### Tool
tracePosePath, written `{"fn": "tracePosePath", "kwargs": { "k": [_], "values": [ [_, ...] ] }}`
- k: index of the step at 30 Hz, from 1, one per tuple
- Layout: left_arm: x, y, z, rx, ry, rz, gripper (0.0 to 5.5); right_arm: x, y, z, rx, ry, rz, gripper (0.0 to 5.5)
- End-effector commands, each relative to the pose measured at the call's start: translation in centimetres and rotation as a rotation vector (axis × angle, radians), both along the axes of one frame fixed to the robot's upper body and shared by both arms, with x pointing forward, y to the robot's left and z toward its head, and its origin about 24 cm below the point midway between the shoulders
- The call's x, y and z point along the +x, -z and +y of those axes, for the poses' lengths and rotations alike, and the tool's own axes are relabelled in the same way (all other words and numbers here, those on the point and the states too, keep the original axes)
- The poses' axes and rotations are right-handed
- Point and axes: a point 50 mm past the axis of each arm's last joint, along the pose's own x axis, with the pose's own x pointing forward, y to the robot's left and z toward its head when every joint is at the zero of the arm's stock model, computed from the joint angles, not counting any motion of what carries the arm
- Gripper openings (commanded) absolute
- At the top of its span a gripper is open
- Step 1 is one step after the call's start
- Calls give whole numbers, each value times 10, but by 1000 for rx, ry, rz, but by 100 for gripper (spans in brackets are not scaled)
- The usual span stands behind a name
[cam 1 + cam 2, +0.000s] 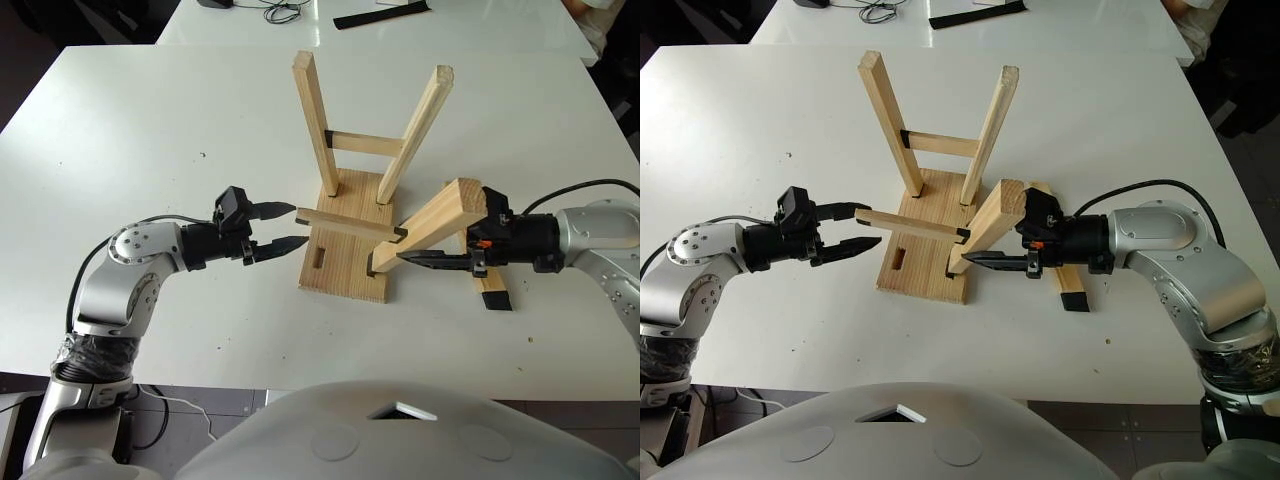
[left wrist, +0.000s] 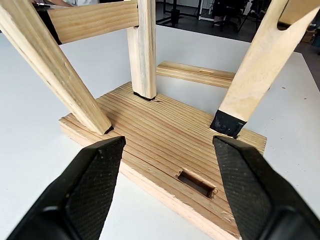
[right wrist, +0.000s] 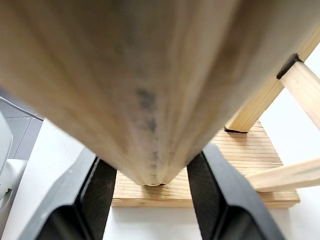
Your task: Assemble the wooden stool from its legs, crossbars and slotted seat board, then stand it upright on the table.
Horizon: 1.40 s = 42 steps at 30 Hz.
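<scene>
Seat board [image 1: 345,262] lies ctr of table [image 1: 150,130] w/ 2 legs [image 1: 320,125] standing at its 12 o'clock end, R gripper [image 3: 150,155] at 3 o'clock pinching tilted leg [image 1: 435,222], L gripper [image 1: 300,225] at 9 o'clock spread by crossbar [image 1: 345,225] tip.

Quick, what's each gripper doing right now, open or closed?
Left gripper: open, holding nothing.
Right gripper: shut on the slanted leg.

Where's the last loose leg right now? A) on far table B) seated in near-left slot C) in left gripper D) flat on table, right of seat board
D: the loose leg lies flat on the table right of the seat board, under the right gripper, which clamps the third leg; the left gripper is open and empty, the near-left slot bare.
</scene>
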Motion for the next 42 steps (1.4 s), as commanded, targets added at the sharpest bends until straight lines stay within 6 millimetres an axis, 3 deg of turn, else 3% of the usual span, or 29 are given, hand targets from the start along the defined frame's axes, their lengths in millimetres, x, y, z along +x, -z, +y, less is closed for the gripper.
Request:
{"fn": "tracePosePath", "kwargs": {
  "k": [1,14,23,32,34,38,42],
  "values": [
    [4,-2,3,15,-17,-5,326,-2,6,-4,-46,14,-3,201],
    [4,-1,10,17,-88,-14,326,-7,7,-12,-89,17,-10,201],
    [8,-2,11,15,-109,-20,326,3,17,-12,-135,-22,9,201],
    [16,-4,8,20,-89,-20,326,8,43,-17,-162,-74,188,201],
    [17,-4,7,20,-88,-18,326,2,51,-17,-187,-90,209,201],
    [15,-4,8,19,-95,-11,326,-31,67,-8,-223,-168,239,200],
    [15,-3,8,20,-101,-9,326,-42,74,-6,-240,-166,238,200]
  ]
}}
